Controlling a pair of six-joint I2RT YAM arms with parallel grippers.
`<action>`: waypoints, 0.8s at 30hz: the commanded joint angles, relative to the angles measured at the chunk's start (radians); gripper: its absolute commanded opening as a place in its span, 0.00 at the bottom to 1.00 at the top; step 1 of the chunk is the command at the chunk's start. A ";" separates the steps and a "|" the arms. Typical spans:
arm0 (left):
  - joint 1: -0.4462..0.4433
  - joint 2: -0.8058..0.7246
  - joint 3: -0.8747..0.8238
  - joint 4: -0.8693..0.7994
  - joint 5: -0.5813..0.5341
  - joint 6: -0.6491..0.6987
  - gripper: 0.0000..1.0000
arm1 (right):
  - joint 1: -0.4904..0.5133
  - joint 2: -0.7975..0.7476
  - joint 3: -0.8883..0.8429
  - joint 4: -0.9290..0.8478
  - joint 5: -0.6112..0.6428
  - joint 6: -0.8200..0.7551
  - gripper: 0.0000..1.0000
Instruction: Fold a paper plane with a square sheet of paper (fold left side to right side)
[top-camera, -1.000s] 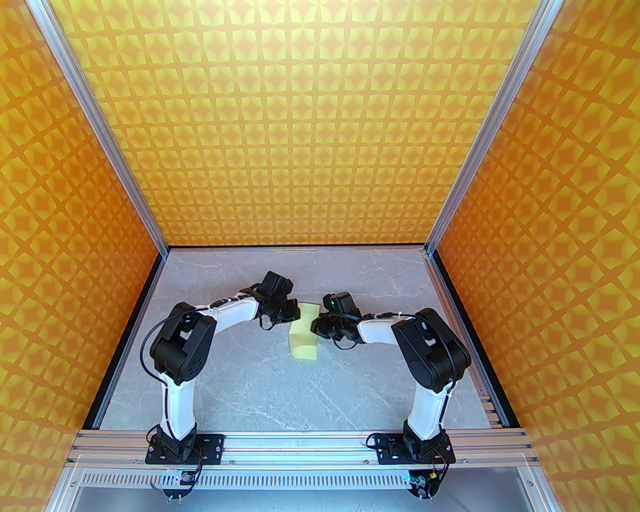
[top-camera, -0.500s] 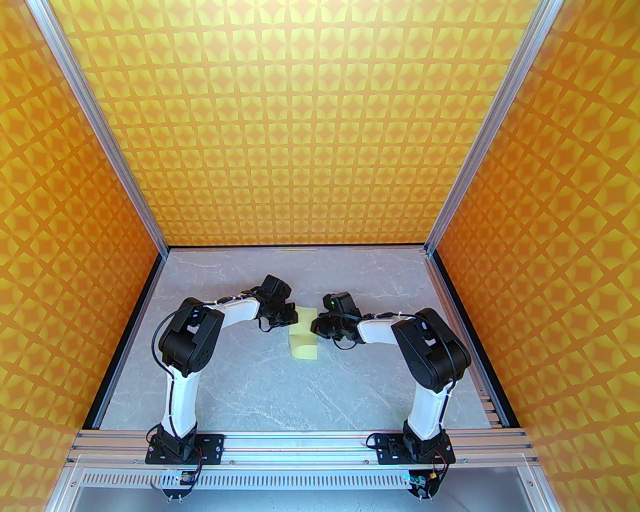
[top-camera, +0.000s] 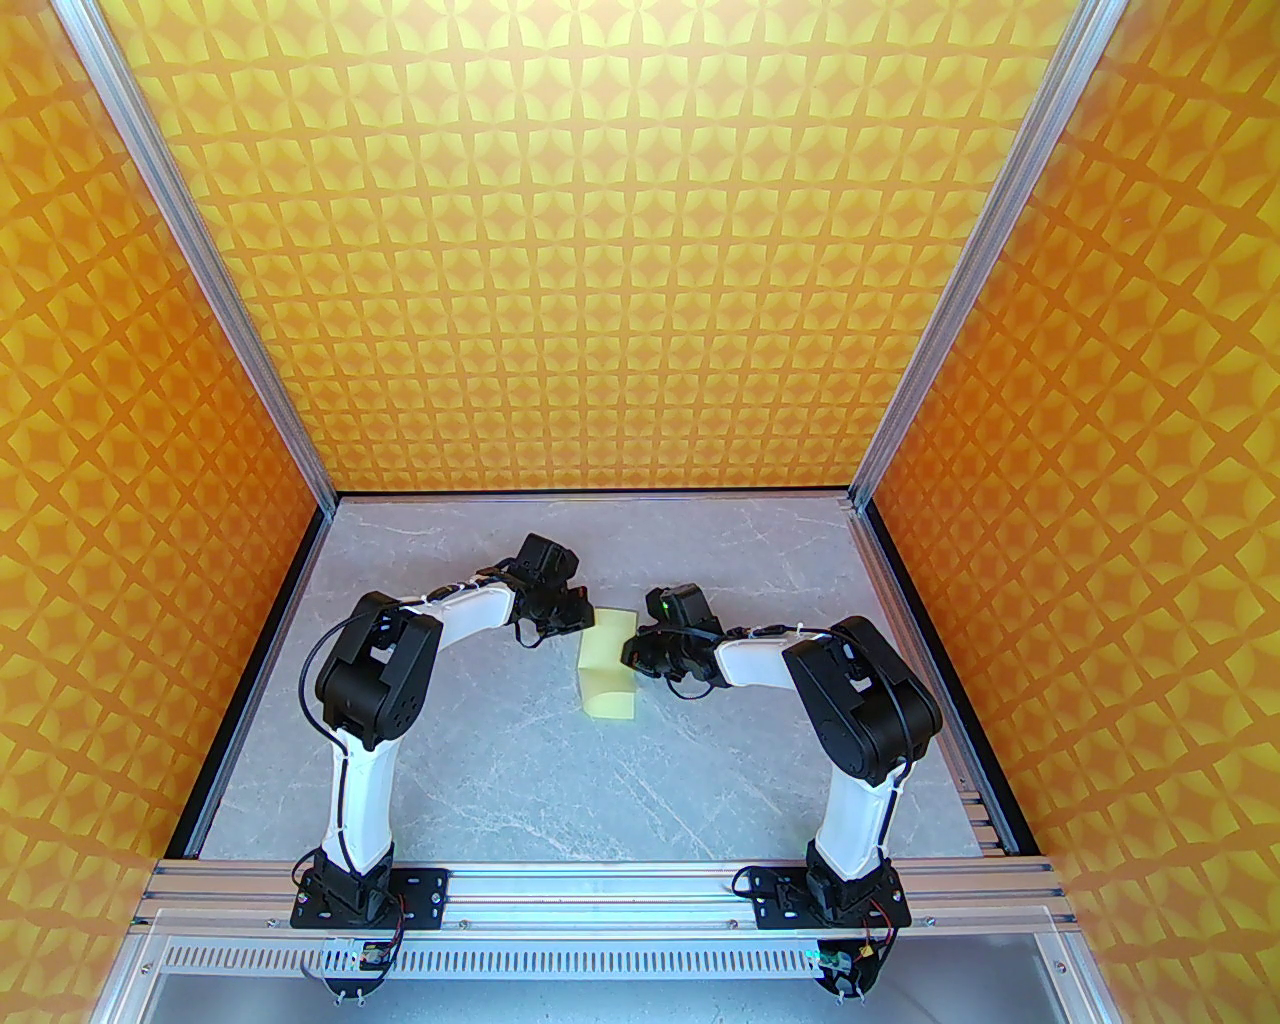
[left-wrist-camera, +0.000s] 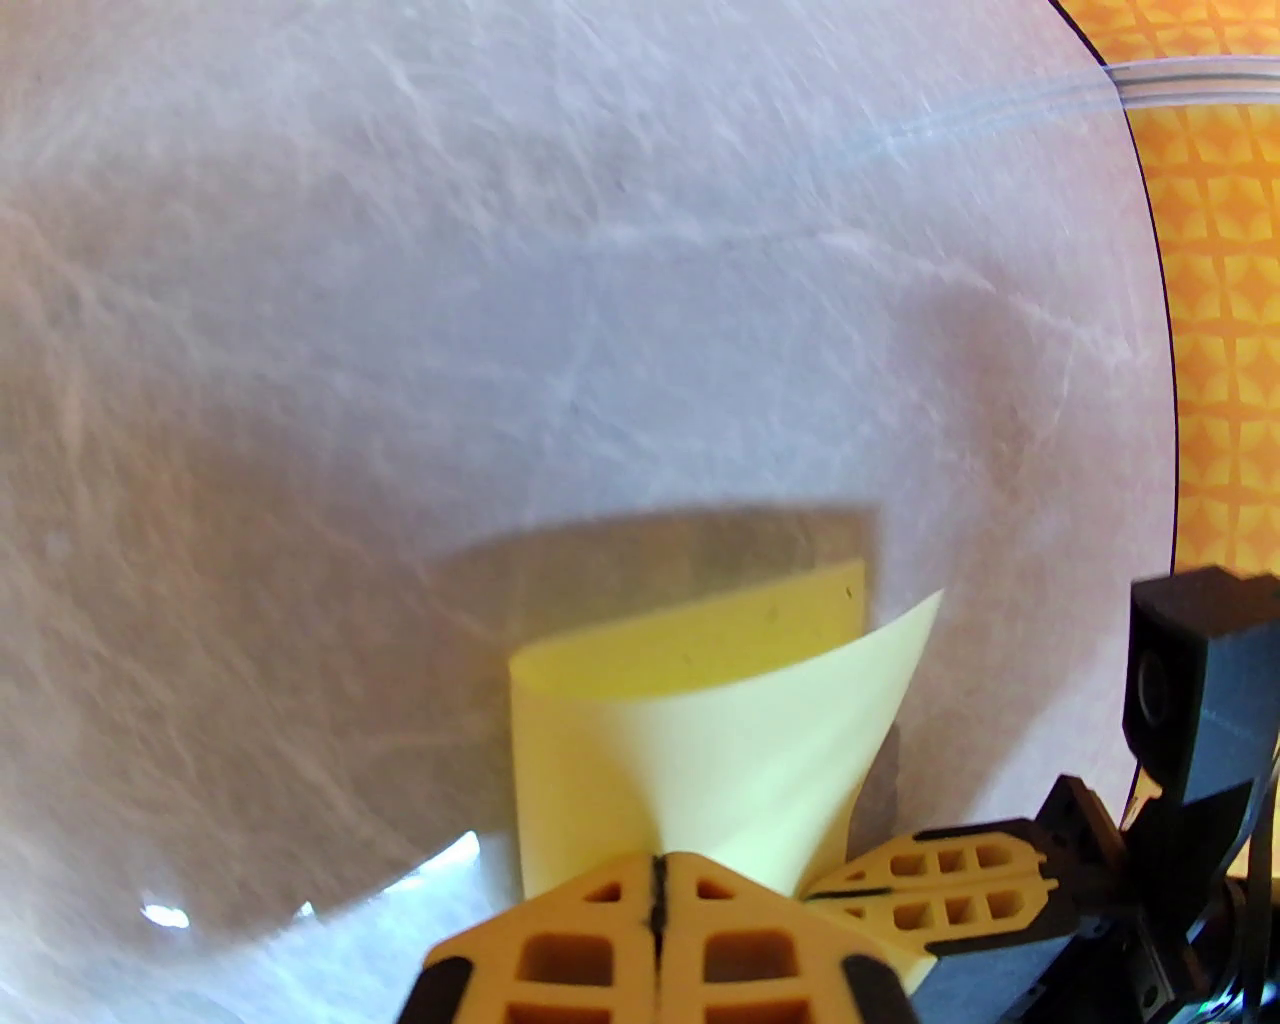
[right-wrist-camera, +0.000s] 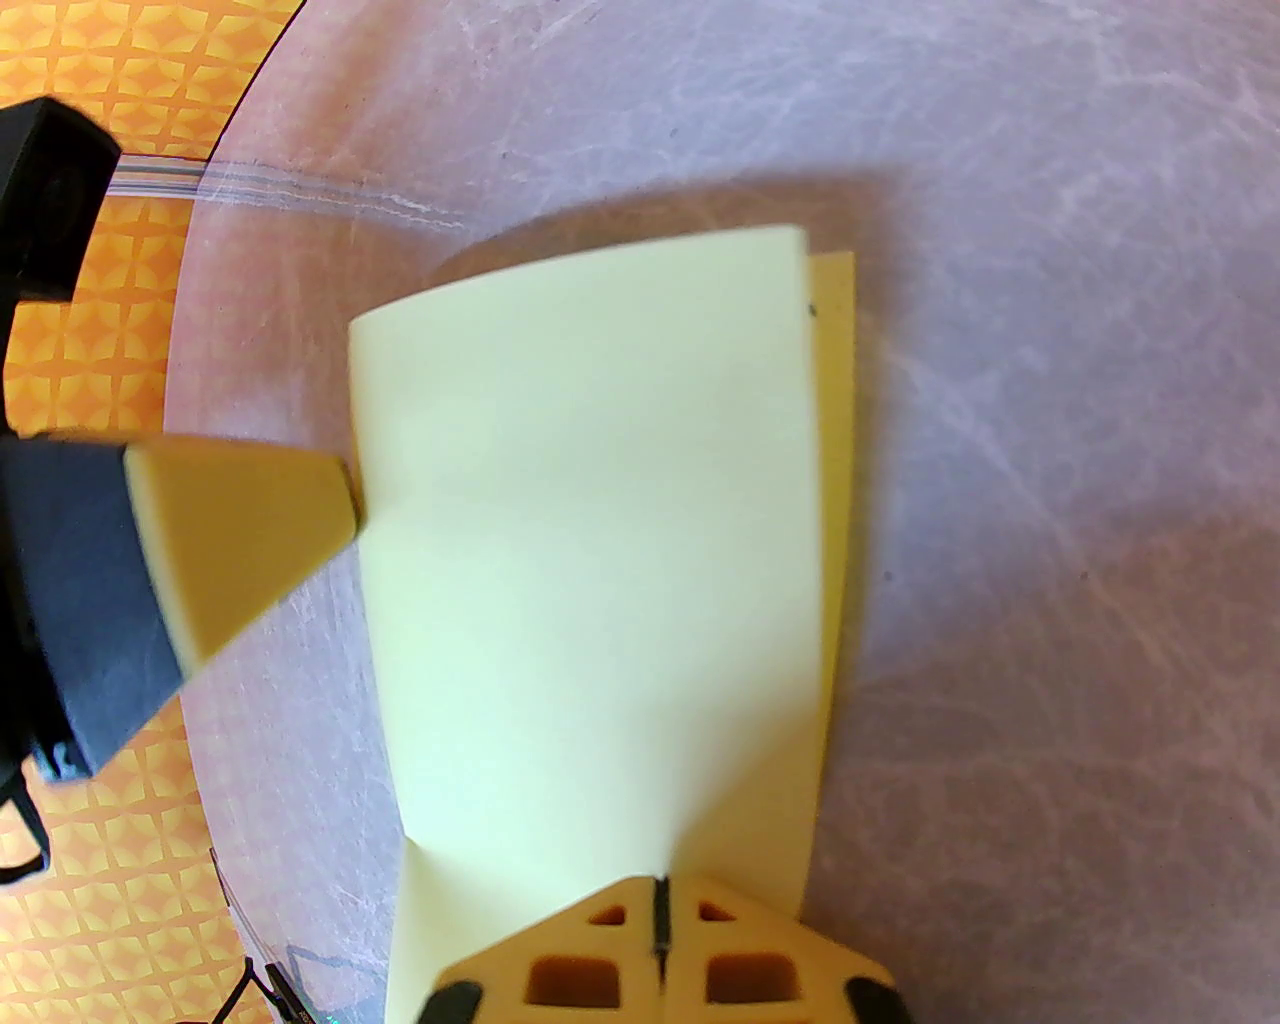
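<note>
Paper (top-camera: 607, 675) sits in the middle of the surface (top-camera: 500, 780), doubled left over right, top flap bowed up and not flat yet. Our right claw (top-camera: 636, 652) is pressed together and looks to be pinching that flap's edge, we guess to keep it lined up. Left claw (top-camera: 578, 622) is pressed together too, empty, tip against the folded side, probably to flatten the crease. Surface is grey marble-look, walls (top-camera: 600, 250) orange-yellow patterned, aluminium posts (top-camera: 290, 400) in the corners.

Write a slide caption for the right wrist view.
Right hand pinching the folded-over pale yellow paper on the marbled table.
</note>
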 joint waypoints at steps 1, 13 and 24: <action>0.007 0.053 0.021 -0.032 0.009 0.018 0.01 | 0.002 0.022 -0.007 -0.077 0.045 -0.012 0.00; 0.012 -0.083 -0.024 -0.052 0.006 0.014 0.02 | 0.001 0.016 -0.005 -0.080 0.050 -0.017 0.00; -0.065 -0.327 -0.321 0.041 0.047 -0.086 0.00 | 0.001 0.016 -0.015 -0.062 0.057 -0.011 0.00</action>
